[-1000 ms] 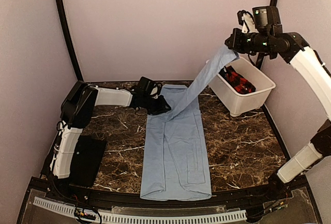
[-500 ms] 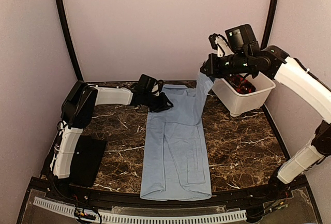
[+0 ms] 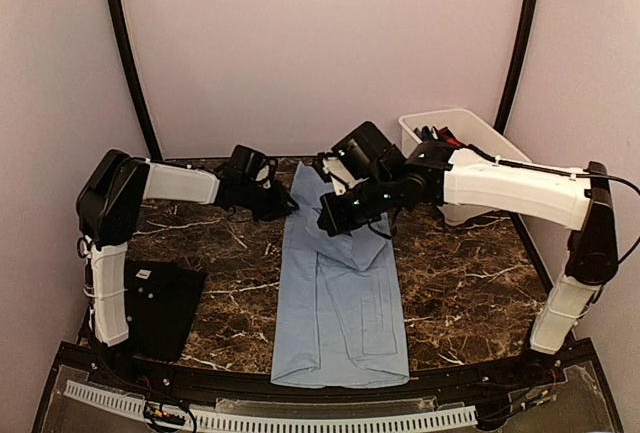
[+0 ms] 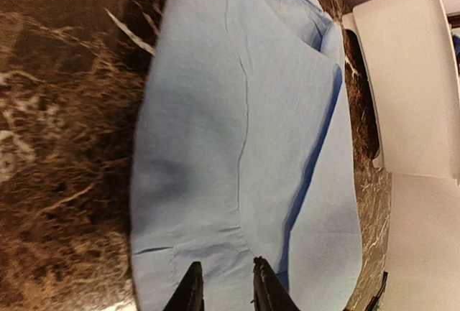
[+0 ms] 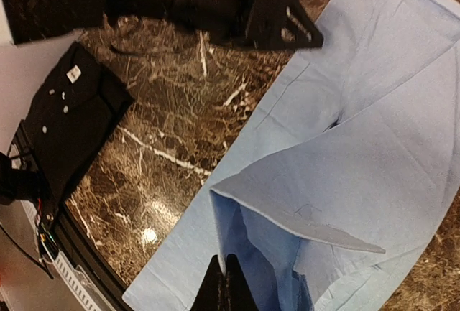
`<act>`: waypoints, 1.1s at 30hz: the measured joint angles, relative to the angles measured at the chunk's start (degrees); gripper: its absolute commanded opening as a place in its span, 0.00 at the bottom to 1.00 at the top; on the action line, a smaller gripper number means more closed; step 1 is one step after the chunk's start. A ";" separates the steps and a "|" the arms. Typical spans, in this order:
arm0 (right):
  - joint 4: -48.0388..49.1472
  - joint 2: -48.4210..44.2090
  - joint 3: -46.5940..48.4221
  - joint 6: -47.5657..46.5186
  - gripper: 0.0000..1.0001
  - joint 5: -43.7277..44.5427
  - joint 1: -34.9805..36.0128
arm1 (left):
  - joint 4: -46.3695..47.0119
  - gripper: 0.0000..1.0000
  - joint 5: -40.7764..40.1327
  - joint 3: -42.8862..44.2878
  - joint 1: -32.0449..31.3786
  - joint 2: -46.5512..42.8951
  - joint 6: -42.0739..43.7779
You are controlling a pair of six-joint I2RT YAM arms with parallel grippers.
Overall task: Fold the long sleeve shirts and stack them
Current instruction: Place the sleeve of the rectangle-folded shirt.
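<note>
A light-blue long sleeve shirt (image 3: 340, 323) lies lengthwise down the middle of the marble table, its sides folded in. My right gripper (image 3: 330, 221) hovers low over its upper part, shut on the edge of one sleeve (image 5: 345, 189). The right wrist view shows that sleeve draped back across the body, its hem pinched between the closed right gripper (image 5: 224, 282). My left gripper (image 3: 283, 210) is at the shirt's far left edge. In the left wrist view the left gripper (image 4: 224, 289) has its jaws slightly apart just over the blue cloth (image 4: 237, 110), with nothing held.
A white bin (image 3: 500, 158) stands at the back right, dark garments inside (image 3: 440, 135); its wall (image 4: 410, 81) shows beyond the shirt. A flat black square piece (image 3: 165, 308) with a white tag (image 5: 72, 74) lies at the front left near the left arm's base.
The right arm has swung down and left from high above the bin, carrying the sleeve across the shirt's body. The left gripper has drawn back left to the shirt's edge.
</note>
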 measured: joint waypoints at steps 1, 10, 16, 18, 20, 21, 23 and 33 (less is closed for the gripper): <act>0.13 0.90 -0.61 -0.13 0.00 -0.22 0.76 | 0.26 0.24 -0.13 -1.97 0.70 -1.88 -0.15; 2.45 5.88 -5.64 -0.48 0.00 -3.56 5.53 | 1.73 0.24 -0.50 -13.42 3.43 -14.27 0.33; 5.88 5.92 -6.25 0.61 0.00 -5.33 6.38 | 1.66 0.24 -0.09 -16.57 3.32 -18.16 0.92; 7.10 6.08 -6.25 1.09 0.00 -5.81 6.73 | 1.62 0.24 0.00 -17.38 3.32 -19.21 0.94; 8.22 6.40 -6.25 1.62 0.00 -6.29 7.26 | 1.66 0.24 0.13 -18.25 3.32 -20.26 0.96; 8.72 6.58 -6.25 1.81 0.00 -6.49 7.52 | 1.66 0.24 0.15 -18.69 3.32 -20.70 0.96; 9.79 7.23 -6.25 2.29 0.00 -6.84 8.17 | 1.73 0.24 0.24 -19.65 3.32 -21.33 0.96; 10.71 8.98 -9.49 2.91 0.00 -6.56 10.49 | 1.75 0.24 1.44 -22.49 3.32 -21.73 0.94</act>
